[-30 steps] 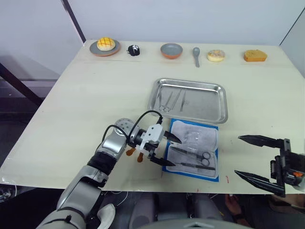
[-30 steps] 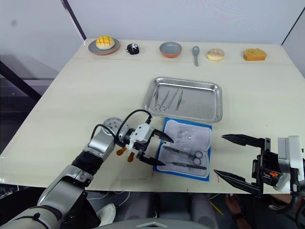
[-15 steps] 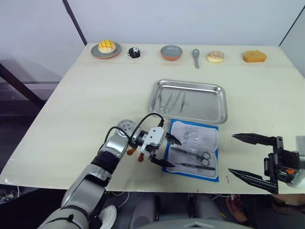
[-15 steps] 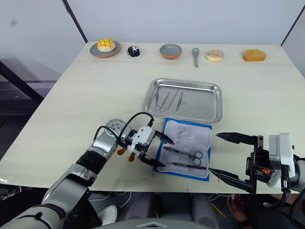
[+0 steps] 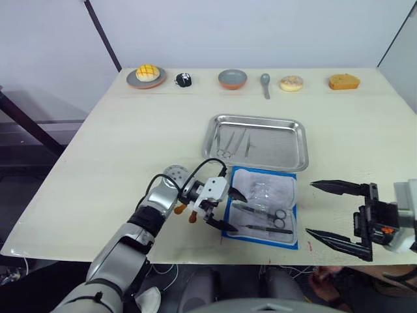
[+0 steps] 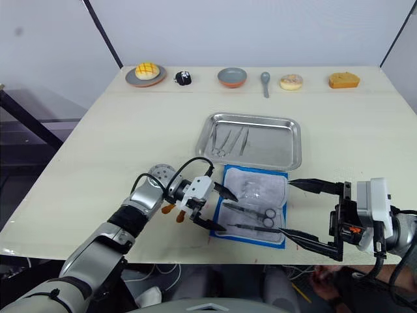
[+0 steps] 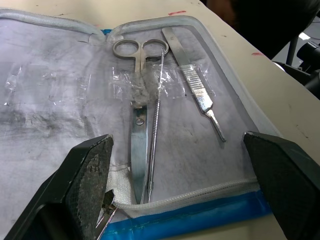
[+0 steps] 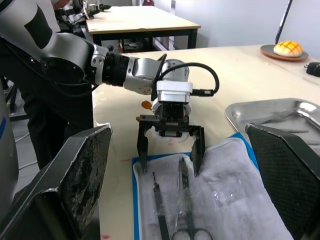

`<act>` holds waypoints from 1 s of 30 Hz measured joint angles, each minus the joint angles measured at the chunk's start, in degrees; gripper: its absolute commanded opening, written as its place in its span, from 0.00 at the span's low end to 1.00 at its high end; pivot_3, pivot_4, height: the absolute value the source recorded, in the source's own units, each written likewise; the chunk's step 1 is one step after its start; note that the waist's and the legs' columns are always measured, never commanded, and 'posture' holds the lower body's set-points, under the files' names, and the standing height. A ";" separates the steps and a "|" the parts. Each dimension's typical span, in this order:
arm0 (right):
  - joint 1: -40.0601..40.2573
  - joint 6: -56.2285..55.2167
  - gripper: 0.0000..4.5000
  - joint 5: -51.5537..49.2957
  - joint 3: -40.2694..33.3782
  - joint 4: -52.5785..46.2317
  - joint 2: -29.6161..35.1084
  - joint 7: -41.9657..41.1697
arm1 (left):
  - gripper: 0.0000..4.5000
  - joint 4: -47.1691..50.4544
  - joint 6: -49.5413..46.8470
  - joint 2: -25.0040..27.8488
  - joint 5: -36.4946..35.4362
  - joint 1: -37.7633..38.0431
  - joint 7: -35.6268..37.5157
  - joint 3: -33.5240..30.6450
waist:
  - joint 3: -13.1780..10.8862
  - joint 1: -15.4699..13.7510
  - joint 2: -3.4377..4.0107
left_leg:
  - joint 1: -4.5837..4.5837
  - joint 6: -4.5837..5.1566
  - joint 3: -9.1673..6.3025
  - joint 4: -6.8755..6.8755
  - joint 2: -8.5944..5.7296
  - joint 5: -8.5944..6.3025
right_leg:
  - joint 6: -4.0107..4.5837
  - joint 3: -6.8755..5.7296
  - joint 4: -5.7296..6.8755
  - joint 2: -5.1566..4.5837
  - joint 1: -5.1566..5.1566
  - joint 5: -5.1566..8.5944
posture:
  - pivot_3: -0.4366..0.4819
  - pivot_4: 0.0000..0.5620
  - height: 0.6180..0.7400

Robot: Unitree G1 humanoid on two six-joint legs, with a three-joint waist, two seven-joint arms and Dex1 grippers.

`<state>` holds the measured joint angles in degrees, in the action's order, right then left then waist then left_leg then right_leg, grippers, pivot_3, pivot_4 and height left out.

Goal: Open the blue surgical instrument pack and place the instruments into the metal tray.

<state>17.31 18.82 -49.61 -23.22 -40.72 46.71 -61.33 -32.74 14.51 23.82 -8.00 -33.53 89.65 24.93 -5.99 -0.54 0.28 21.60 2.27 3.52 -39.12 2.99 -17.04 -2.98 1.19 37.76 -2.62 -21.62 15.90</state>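
The blue surgical instrument pack (image 5: 263,206) lies open near the table's front edge, pale lining up. On the lining rest ring-handled scissors (image 7: 136,134), a thin probe (image 7: 155,135) and a flat-handled blade (image 7: 198,93). Behind the pack, the metal tray (image 5: 281,143) holds several slim instruments (image 5: 234,139) in its left part. My left gripper (image 5: 234,210) is open at the pack's left edge, its fingers (image 7: 83,176) either side of the scissors' tips. My right gripper (image 5: 310,208) is open and empty, just right of the pack.
Along the table's far edge stand a plate with a yellow bun (image 5: 146,75), a small black toy (image 5: 183,79), a round bowl (image 5: 232,79), a grey spoon (image 5: 265,84), a doughnut (image 5: 291,83) and an orange bread piece (image 5: 344,81).
The camera has shifted. My right gripper has moved left, closer to the pack's right edge. My left gripper has stayed at the pack's left edge.
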 measured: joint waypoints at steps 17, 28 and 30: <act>-8.56 7.88 1.00 21.21 18.01 1.66 2.16 13.99 | 0.98 -1.35 0.76 -0.62 0.00 0.02 -0.07 -0.21 | 0.36 -0.04 0.21 | 0.00 0.01 -0.01 0.01 -0.02 -0.01 | 0.20 0.02 -0.06 -0.01 -0.01 0.11 | 0.48 0.27 0.94; -17.92 18.58 1.00 32.93 33.02 5.84 2.88 18.51 | 0.98 -1.49 0.83 -0.74 0.01 -0.04 -0.05 -0.20 | 0.39 -0.08 0.23 | 0.03 0.03 -0.03 0.02 -0.02 -0.02 | 0.21 0.00 -0.09 -0.02 -0.04 0.12 | 0.48 0.27 0.94; -19.41 19.95 1.00 33.71 34.32 5.85 2.29 19.10 | 0.98 -1.49 0.83 -0.74 0.01 -0.04 -0.05 -0.20 | 0.39 -0.07 0.23 | 0.02 0.03 -0.03 0.03 -0.02 -0.02 | 0.21 -0.01 -0.09 -0.02 -0.04 0.12 | 0.48 0.27 0.94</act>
<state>-2.10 38.77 -15.90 11.11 -34.87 49.00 -42.24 -34.22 15.34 23.08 -7.99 -33.57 89.60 24.74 -5.60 -0.61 0.51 21.62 2.31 3.49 -39.09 2.96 -17.06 -2.76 1.18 37.67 -2.64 -21.67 16.03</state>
